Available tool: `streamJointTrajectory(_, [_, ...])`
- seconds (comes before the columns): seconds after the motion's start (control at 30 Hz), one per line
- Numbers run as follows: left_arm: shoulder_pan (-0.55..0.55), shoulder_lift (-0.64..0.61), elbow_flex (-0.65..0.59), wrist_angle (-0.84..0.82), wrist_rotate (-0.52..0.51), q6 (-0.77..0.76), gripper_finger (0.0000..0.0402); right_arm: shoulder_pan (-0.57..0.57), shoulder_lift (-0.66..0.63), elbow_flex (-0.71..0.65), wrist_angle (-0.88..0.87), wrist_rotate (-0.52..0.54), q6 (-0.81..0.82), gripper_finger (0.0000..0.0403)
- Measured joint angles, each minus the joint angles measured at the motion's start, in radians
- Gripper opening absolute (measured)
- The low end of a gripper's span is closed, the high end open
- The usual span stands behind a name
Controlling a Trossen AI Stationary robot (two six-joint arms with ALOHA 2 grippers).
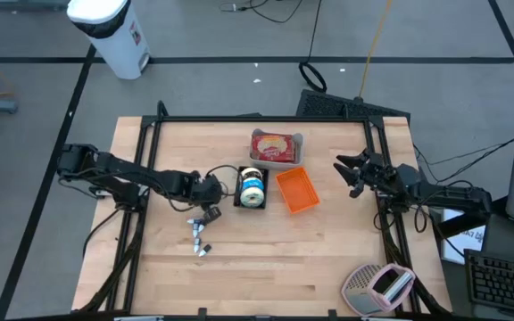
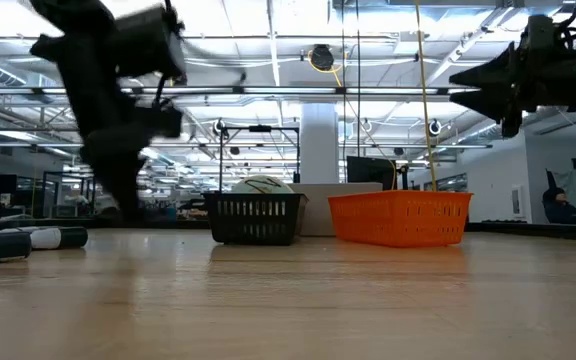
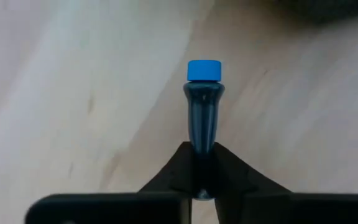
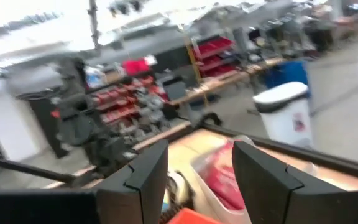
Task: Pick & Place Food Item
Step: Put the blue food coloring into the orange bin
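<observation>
Your left gripper (image 3: 202, 186) has its fingers pinched together on the neck of a small dark bottle (image 3: 202, 118) with a blue cap (image 3: 204, 70), and that bottle points out ahead of the fingers over the bare wooden table (image 1: 266, 259). From above, you'll find this gripper (image 1: 211, 189) just left of the black basket (image 1: 251, 187), which holds a round white and blue food item (image 1: 253, 186). A few more small bottles (image 1: 199, 239) lie on the wood near your left gripper, toward the front edge. Just right of the black basket sits the orange basket (image 1: 296, 191), and behind both is a grey tray (image 1: 276, 148) with a red packaged food item inside. Your right gripper (image 1: 353, 174) hangs above the table's right side, well apart from the baskets, fingers spread with nothing between them. The pink and grey object (image 1: 378, 287) at the front right corner is hard to identify from up here.
</observation>
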Motion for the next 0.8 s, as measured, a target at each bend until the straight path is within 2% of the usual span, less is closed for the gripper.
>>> streamJointTrajectory(0.17, [-0.011, -0.088, 0.030, 0.007, -0.061, 0.025, 0.0034, 0.001, 0.025, 0.000, 0.138, -0.138, -0.021, 0.0167])
streamJointTrajectory(0.27, [-0.028, -0.122, 0.053, 0.094, -0.104, 0.067, 0.0045, 0.003, 0.074, 0.000, 0.186, -0.168, -0.023, 0.0167])
streamJointTrajectory(0.4, [-0.043, -0.132, 0.054, 0.339, -0.102, 0.183, 0.0048, 0.028, 0.184, 0.001, 0.250, -0.156, -0.023, 0.0167])
streamJointTrajectory(0.63, [-0.051, -0.093, 0.055, 0.796, -0.102, 0.376, 0.0050, 0.094, 0.456, 0.015, 0.498, -0.139, -0.090, 0.0167])
streamJointTrajectory(0.8, [-0.047, -0.042, 0.056, 0.989, -0.075, 0.433, 0.0050, 0.142, 0.661, 0.106, 0.490, -0.098, -0.153, 0.0167])
